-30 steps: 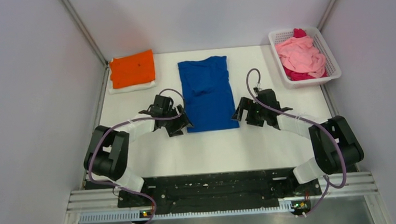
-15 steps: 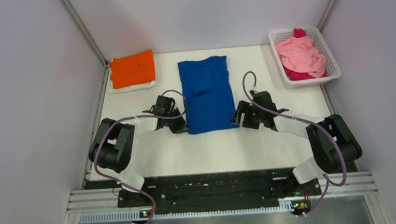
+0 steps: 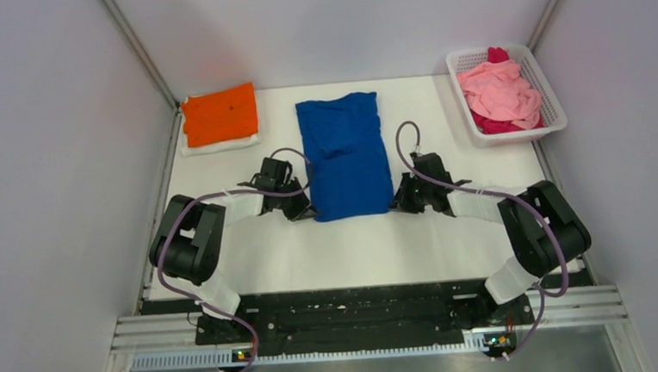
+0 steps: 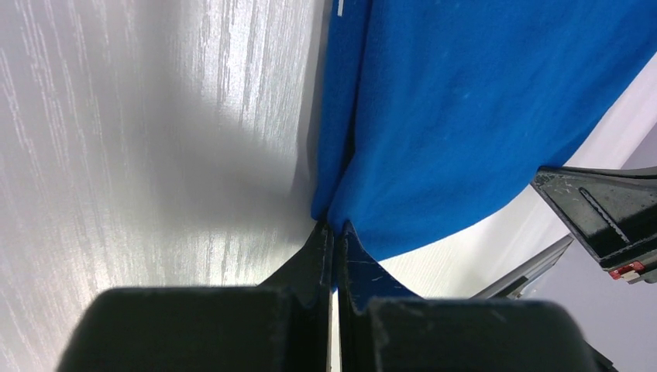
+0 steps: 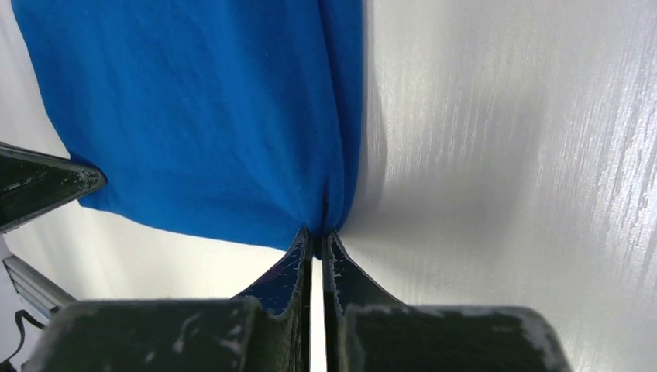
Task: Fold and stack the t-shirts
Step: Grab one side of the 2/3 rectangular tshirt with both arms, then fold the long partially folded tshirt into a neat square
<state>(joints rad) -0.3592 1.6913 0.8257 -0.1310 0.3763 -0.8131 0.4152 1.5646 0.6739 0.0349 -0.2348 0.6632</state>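
While both arms reach forward from the near edge of the white desk, each one pinches a near corner of the blue t-shirt. This shirt lies flat as a tall folded rectangle in the middle of the desk. It runs from close to the far edge toward the centre, and the cloth is slightly rumpled around its middle.

The left gripper sits low at the shirt's near left corner. Its wrist camera shows two black fingers drawn almost together, with only a hairline slit between them. The blue hem is gathered right at their tips.

The right gripper mirrors it at the near right corner. Its own camera shows its fingers likewise nearly closed, and the cloth puckers into a small fold where the tips nip it. The two grippers face each other across the shirt's near edge, and the tip of each shows at the side of the other's wrist view.

An orange t-shirt lies folded at the far left corner of the desk, on top of a white cloth whose edge peeks out beneath it. At the far right corner stands a white mesh basket. It holds crumpled pink t-shirts, with magenta cloth showing at the back.
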